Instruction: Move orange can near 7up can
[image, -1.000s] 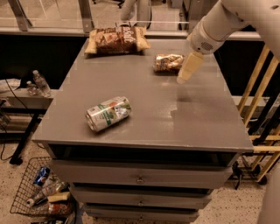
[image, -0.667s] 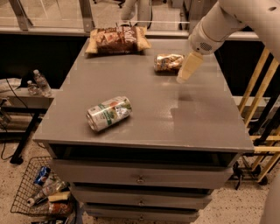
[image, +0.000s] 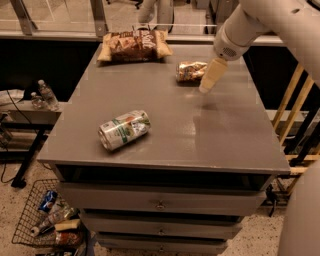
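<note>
Lying in the lower left of the frame, a wire basket (image: 21, 220) on the floor holds a jumble of bottles and packets. Above it, the drawers (image: 160, 205) of the counter (image: 225, 140) are shut. On the counter's near left, the 7up can (image: 124, 130) lies on its side. Farther back, in the upper centre-right, the orange can (image: 190, 71) also lies on its side, well apart from the 7up can. The pincer (image: 211, 76) hangs just beside the orange can's right end; whether it is open or closed cannot be told. A good grasp would likely need it square across the can's round body, since a lying can may roll. At the far edge rests a chip bag (image: 134, 46).
</note>
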